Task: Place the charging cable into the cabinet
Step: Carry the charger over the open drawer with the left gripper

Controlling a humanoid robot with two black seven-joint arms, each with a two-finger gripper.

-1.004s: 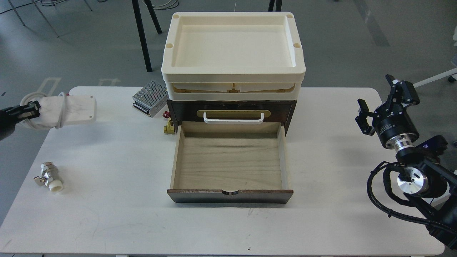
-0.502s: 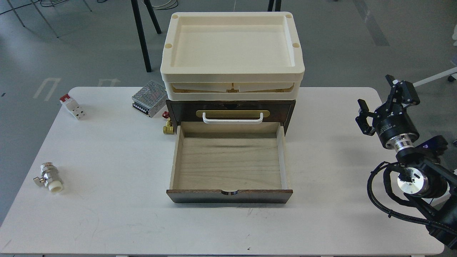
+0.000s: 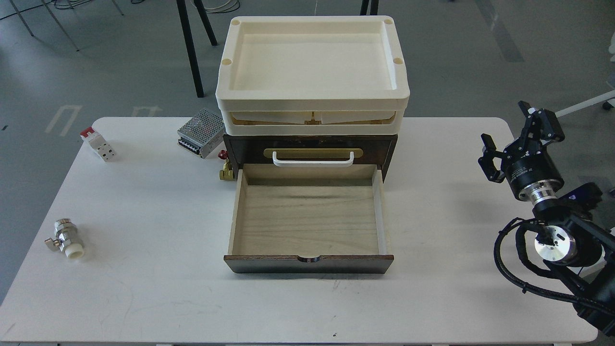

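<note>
The dark brown cabinet (image 3: 389, 144) stands at the middle back of the white table. Its lower pale wood drawer (image 3: 310, 218) is pulled out toward me and holds nothing. The upper drawer front carries a white handle (image 3: 313, 159) on a brass plate. The charging cable is out of view. My left arm and gripper are out of view. My right gripper (image 3: 511, 137) hovers open and empty over the table's right edge, well to the right of the cabinet.
Two stacked cream trays (image 3: 312, 72) sit on top of the cabinet. A perforated metal power-supply box (image 3: 202, 132) and a brass valve (image 3: 227, 172) lie left of the cabinet. A red-and-white block (image 3: 98, 144) lies far left, a silver valve (image 3: 67, 239) front left.
One second ago my left gripper held the charging cable at the far left; arm and cable have since left the view, uncovering the red-and-white block. The right arm has not moved.
</note>
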